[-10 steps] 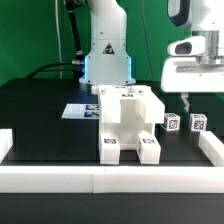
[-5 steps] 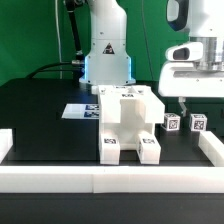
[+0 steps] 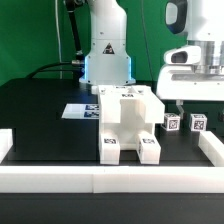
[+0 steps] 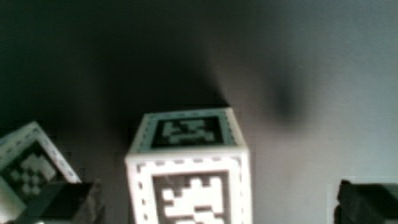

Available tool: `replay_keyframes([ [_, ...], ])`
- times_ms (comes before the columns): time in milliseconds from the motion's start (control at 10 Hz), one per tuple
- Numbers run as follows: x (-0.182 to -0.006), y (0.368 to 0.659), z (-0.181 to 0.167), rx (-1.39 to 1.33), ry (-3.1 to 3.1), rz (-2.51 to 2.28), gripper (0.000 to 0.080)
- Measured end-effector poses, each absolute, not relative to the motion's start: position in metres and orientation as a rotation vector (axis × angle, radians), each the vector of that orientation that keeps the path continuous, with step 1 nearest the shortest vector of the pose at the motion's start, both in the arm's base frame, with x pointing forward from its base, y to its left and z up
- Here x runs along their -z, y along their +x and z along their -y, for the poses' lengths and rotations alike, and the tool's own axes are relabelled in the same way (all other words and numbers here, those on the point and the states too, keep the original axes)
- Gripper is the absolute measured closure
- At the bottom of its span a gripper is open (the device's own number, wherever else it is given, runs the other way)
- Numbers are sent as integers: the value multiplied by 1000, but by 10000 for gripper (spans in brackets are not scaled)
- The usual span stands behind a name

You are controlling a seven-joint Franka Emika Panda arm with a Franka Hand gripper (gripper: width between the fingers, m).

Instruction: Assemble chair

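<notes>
Hand: the hand hangs at the exterior view's right, above the surface; its fingers are spread wide, released, with nothing grasped.
Under the hand: two small white tagged blocks, the left block and the right block, stand side by side, apart from the fingers.
Chair: the joined chair body stands mid-surface, just beside the left block, with tags on its two front feet.
Wrist view: a blurred centre block stands upright with tags on its top and one side. A neighbouring piece is beside it. I cannot tell which of the two blocks each one is.
Marker board: the marker board lies flat behind the chair body, partly hidden by it.
Border wall: the border wall runs along the near edge.
</notes>
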State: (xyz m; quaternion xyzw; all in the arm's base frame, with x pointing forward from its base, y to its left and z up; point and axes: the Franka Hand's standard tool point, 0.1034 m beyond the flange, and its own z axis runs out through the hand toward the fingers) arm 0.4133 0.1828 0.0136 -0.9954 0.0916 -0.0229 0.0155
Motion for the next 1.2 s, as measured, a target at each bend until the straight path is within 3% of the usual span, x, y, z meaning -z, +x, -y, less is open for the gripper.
replay_keyframes([
  [400,-9,411,-183,61,-3103,-280,150],
  [600,-9,411,-182,61,-3103,-280,423],
  [700,-9,411,-182,61,-3104,-280,514],
  [1000,-9,413,-177,62,-3105,-277,514],
  [1200,-19,419,-173,69,-3099,-277,514],
])
